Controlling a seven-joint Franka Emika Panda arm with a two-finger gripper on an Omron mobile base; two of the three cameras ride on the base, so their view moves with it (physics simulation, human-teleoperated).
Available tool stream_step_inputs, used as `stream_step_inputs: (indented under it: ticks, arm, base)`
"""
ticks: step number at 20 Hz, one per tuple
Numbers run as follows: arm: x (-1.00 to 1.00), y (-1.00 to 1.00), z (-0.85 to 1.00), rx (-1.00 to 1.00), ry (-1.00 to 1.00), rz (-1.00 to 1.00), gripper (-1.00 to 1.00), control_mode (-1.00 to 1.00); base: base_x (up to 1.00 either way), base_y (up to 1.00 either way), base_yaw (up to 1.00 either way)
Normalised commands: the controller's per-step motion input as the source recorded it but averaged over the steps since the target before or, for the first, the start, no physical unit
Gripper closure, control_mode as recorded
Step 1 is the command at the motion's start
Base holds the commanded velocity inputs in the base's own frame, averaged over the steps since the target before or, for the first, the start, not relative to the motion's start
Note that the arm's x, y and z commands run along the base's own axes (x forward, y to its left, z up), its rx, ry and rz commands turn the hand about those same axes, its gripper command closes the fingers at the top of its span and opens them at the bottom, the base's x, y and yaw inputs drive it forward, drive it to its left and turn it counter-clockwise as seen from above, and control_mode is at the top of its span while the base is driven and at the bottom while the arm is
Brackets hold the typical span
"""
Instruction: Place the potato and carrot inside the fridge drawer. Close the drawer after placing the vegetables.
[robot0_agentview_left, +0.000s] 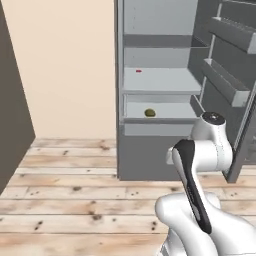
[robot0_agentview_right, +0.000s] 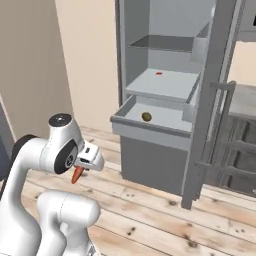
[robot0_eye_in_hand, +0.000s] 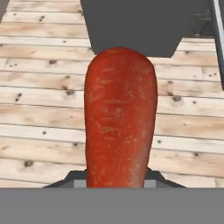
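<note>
My gripper (robot0_agentview_right: 81, 169) is shut on the red-orange carrot (robot0_eye_in_hand: 120, 118), which hangs point-down from the hand (robot0_agentview_right: 91, 159) over the wooden floor, well short of the fridge (robot0_agentview_right: 150, 167). The carrot (robot0_agentview_right: 77, 175) stands up between the fingers in the hand view. The fridge drawer (robot0_agentview_right: 150, 131) is pulled out below the lower shelf. The olive-brown potato (robot0_agentview_right: 146, 116) lies inside it, near the left side. In the left base view the potato (robot0_agentview_left: 149, 113) rests in the drawer (robot0_agentview_left: 165, 120), and my arm's elbow rises in front of the fridge's lower panel.
The fridge door (robot0_agentview_left: 227, 80) with its bins stands open at the right, its edge (robot0_agentview_right: 210, 100) beside the drawer. A small red bit (robot0_agentview_left: 138, 71) lies on the shelf above the drawer. A beige wall is on the left.
</note>
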Motion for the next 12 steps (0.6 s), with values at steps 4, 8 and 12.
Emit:
stream_step_inputs:
  ticks: [4, 8, 12]
  arm:
    - [0.0, 0.0, 0.0, 0.0, 0.0, 0.0, 1.0, 1.0]
    - [0.0, 0.0, 0.0, 0.0, 0.0, 0.0, 1.0, 1.0]
    - [0.0, 0.0, 0.0, 0.0, 0.0, 0.0, 1.0, 1.0]
  base:
    - [0.74, 0.78, -0.35]
    - [0.86, 0.45, -0.36]
    - [0.76, 0.33, -0.45]
